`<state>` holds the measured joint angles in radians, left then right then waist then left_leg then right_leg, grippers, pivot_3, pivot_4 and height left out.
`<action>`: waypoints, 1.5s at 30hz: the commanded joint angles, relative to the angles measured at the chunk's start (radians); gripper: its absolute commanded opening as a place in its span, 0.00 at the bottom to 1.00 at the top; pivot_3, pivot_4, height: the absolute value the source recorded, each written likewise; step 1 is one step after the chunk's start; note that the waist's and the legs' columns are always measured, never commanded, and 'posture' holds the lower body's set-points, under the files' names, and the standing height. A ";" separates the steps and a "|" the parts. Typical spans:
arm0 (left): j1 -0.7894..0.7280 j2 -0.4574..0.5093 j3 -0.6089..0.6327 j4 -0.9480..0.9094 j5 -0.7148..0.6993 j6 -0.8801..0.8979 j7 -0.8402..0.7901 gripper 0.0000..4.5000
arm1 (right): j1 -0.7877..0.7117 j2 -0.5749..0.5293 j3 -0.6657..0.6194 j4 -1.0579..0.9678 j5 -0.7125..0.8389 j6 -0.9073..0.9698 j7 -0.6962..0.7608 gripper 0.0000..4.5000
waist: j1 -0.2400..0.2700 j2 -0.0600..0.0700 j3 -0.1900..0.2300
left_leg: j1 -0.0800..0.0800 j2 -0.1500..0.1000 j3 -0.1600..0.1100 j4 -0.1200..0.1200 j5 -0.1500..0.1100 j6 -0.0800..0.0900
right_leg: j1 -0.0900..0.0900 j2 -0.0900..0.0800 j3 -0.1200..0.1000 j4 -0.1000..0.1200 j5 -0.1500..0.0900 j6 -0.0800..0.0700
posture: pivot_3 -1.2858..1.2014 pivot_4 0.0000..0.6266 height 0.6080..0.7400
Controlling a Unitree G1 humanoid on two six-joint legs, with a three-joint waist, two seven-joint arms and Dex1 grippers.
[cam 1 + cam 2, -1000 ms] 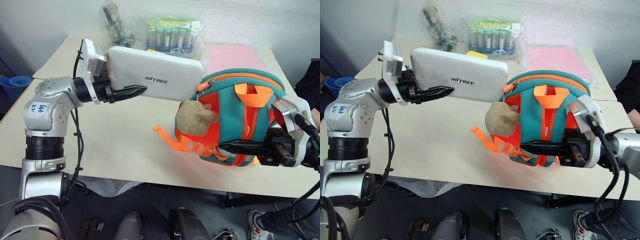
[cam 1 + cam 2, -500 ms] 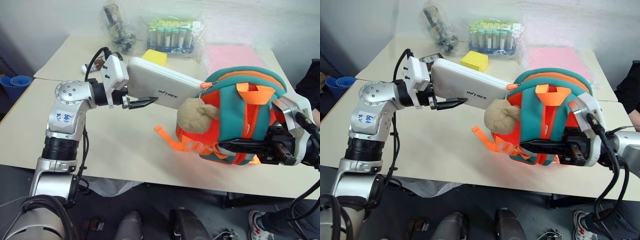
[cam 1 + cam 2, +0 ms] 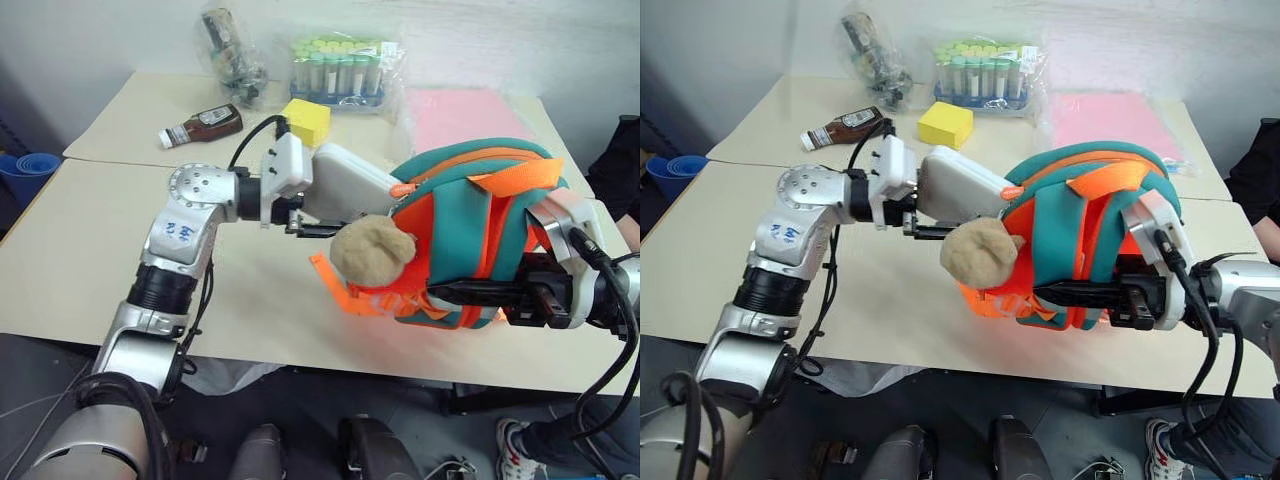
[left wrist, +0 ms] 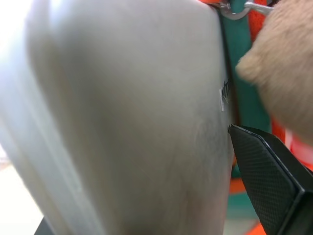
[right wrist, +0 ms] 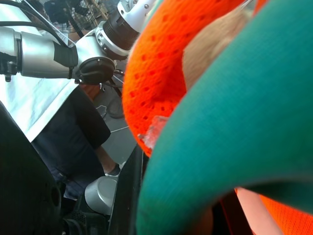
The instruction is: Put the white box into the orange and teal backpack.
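Beige table (image 3: 90, 250): left gripper (image 3: 312, 226) clamps white box (image 3: 345, 185), its end inside orange and teal backpack (image 3: 470, 230), which shut right gripper (image 3: 470, 296) grips.

Smooth, faintly glossy plastic on the white box (image 3: 352, 186); soft woven cloth on the orange and teal backpack (image 3: 470, 235), its orange panel an open mesh; fuzzy tan plush toy (image 3: 370, 252); matt table (image 3: 90, 260).

yellow block (image 3: 306, 121), sauce bottle (image 3: 201, 125), pink sheet (image 3: 462, 118)
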<state>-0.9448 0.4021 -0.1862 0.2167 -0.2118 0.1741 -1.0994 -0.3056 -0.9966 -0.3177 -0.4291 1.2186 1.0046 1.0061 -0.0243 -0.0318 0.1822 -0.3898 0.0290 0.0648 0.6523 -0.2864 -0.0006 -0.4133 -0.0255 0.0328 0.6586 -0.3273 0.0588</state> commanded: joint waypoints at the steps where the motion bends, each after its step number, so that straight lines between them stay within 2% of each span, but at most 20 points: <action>1: -0.010 -0.086 -0.073 -0.054 0.027 0.025 0.044 0.69 | -0.029 0.017 -0.003 -0.020 0.015 -0.020 -0.012 0.00 | 0.001 0.000 0.000 | 0.000 0.000 0.000 0.000 0.000 0.000 | 0.000 0.000 0.000 0.000 0.000 0.000 | 0.52 0.24 1.00; 8: 0.016 -0.154 -0.161 -0.042 0.101 0.046 0.063 0.69 | -0.043 0.039 0.004 -0.023 0.014 -0.016 -0.050 0.00 | 0.004 0.000 0.000 | 0.000 0.000 0.000 0.001 0.000 0.000 | 0.000 0.000 0.000 0.000 0.000 0.000 | 0.52 0.24 1.00; 10: 0.014 -0.146 -0.152 -0.042 0.095 0.060 0.045 0.85 | -0.039 0.044 0.004 -0.025 0.010 -0.017 -0.061 0.00 | 0.004 0.000 0.000 | 0.000 0.000 0.000 0.001 0.000 0.001 | 0.001 0.000 0.000 0.000 0.000 0.000 | 0.52 0.24 1.00; 13: 0.014 -0.107 -0.142 -0.056 0.080 0.060 -0.010 0.99 | -0.033 0.050 0.004 -0.026 0.003 -0.020 -0.072 0.00 | 0.003 0.000 0.000 | 0.001 0.000 0.000 0.002 0.000 0.001 | 0.001 0.000 0.000 0.000 0.001 0.001 | 0.52 0.24 1.00; 20: -0.011 -0.106 -0.148 -0.042 0.106 -0.056 -0.040 0.99 | -0.038 0.077 0.017 -0.019 -0.022 -0.031 -0.087 0.00 | 0.002 0.000 0.000 | 0.001 0.000 0.000 0.002 0.000 0.001 | 0.001 0.000 0.000 0.000 0.001 0.001 | 0.52 0.24 1.00; 24: -0.012 -0.063 -0.119 -0.041 0.093 -0.090 -0.078 0.99 | -0.049 0.086 0.024 -0.017 -0.033 -0.035 -0.100 0.00 | -0.001 0.000 0.000 | 0.001 0.000 0.000 0.001 0.000 0.001 | 0.001 0.000 0.000 0.000 0.001 0.001 | 0.52 0.24 1.00; 32: -0.019 0.054 0.046 -0.058 -0.071 0.067 -0.145 0.99 | -0.032 0.079 0.005 -0.025 -0.028 -0.037 -0.114 0.00 | -0.005 0.000 0.000 | 0.001 0.001 0.000 0.001 0.000 0.001 | 0.001 0.000 0.000 0.002 0.000 0.001 | 0.52 0.24 1.00; 36: -0.038 0.067 0.087 -0.040 -0.112 0.133 -0.124 0.99 | -0.021 0.075 -0.002 -0.031 -0.024 -0.037 -0.118 0.00 | -0.003 0.000 0.000 | 0.001 0.000 0.000 0.002 0.000 0.001 | 0.001 0.000 0.000 0.002 0.001 0.001 | 0.52 0.24 1.00; 39: -0.042 0.065 0.093 -0.035 -0.122 0.145 -0.128 0.86 | -0.015 0.074 -0.003 -0.034 -0.024 -0.038 -0.120 0.00 | 0.000 0.000 0.000 | 0.000 0.000 0.000 0.004 0.000 0.001 | 0.001 0.000 0.000 0.002 0.001 0.001 | 0.52 0.24 1.00; 45: -0.047 0.093 0.093 -0.018 -0.115 0.137 -0.146 0.45 | -0.003 0.070 -0.011 -0.045 -0.015 -0.037 -0.124 0.00 | -0.006 0.000 0.000 | 0.000 0.000 0.000 0.004 0.000 0.002 | 0.001 0.000 0.000 0.002 0.001 0.001 | 0.52 0.24 1.00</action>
<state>-0.9645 0.4800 -0.1162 0.2093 -0.3137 0.3260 -1.2369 -0.3054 -0.9139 -0.2835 -0.4430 1.1821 0.9819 0.8806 -0.0303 -0.0315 0.1823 -0.3893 0.0294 0.0646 0.6558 -0.2868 0.0011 -0.4123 -0.0256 0.0332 0.6605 -0.3264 0.0602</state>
